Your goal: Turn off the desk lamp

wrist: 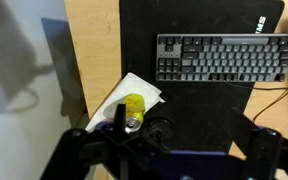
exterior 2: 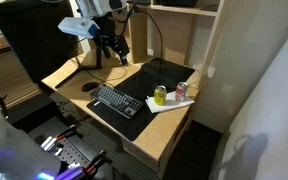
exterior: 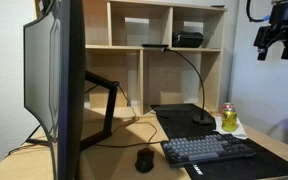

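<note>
The desk lamp (exterior: 197, 78) is a thin black gooseneck. Its small round base (exterior: 202, 120) stands on the black desk mat, and its slim bar head (exterior: 154, 46) reaches out over the desk. In an exterior view its stem (exterior 2: 160, 30) curves up behind the gripper. My gripper (exterior: 274, 42) is open and empty. It hangs high above the desk, well clear of the lamp, and also shows in an exterior view (exterior 2: 112, 46). In the wrist view the open fingers (wrist: 184, 130) frame the mat far below, with the round base (wrist: 157, 126) near the left finger.
A keyboard (exterior: 209, 150) lies on the black mat (wrist: 204, 100). A yellow can (wrist: 132, 105) stands on white paper (wrist: 112, 97), with a red can (exterior 2: 181, 90) beside it. There is also a mouse (exterior: 144, 160), a large monitor (exterior: 54, 80) on an angular arm, and a black box (exterior: 187, 40) on the shelf.
</note>
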